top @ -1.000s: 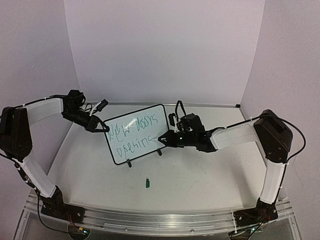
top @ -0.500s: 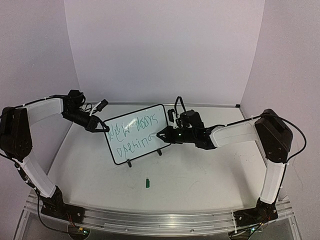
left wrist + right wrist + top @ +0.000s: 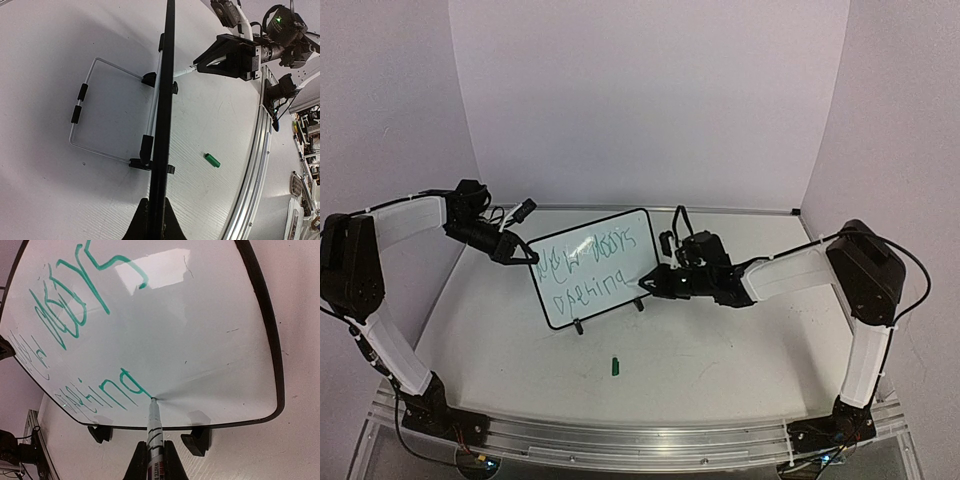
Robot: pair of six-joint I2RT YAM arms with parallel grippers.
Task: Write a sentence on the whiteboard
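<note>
Right wrist: my right end effector is clamped on a marker, its tip touching the whiteboard at the sentence's lower line. My left end effector pinches the board's 9 o'clock edge; it stands mid-bench.

Bright even light, glare patch on the whiteboard.

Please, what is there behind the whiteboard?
Behind the whiteboard a wire stand rests on the table. The top camera cannot see it, since the board covers it.
</note>
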